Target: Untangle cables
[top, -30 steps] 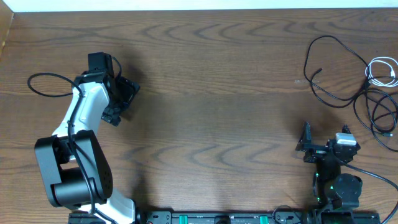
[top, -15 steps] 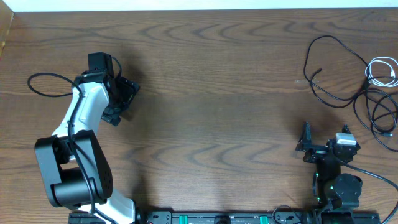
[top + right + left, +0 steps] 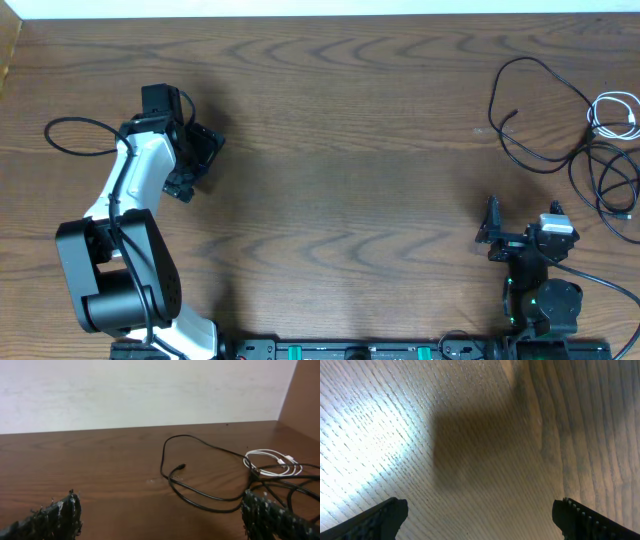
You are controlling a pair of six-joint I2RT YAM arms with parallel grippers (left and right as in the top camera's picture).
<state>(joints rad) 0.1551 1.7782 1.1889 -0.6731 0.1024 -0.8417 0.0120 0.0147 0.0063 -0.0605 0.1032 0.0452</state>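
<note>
Your black cables (image 3: 585,148) and the short white cable (image 3: 613,112) lie looped together at the far right of the bench (image 3: 350,150). Left arm (image 3: 140,170) and right arm (image 3: 540,255): both jaws wide, holding nothing.

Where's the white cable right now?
Overhead, the white cable lies coiled at the table's far right edge, touching the black cables spread left of and below it.

1 white cable (image 3: 616,113) counted, black cables (image 3: 535,167) approx. 2, exact no. hidden by tangle, left gripper (image 3: 198,163) & right gripper (image 3: 493,232), 1 table (image 3: 350,150) seen.
</note>
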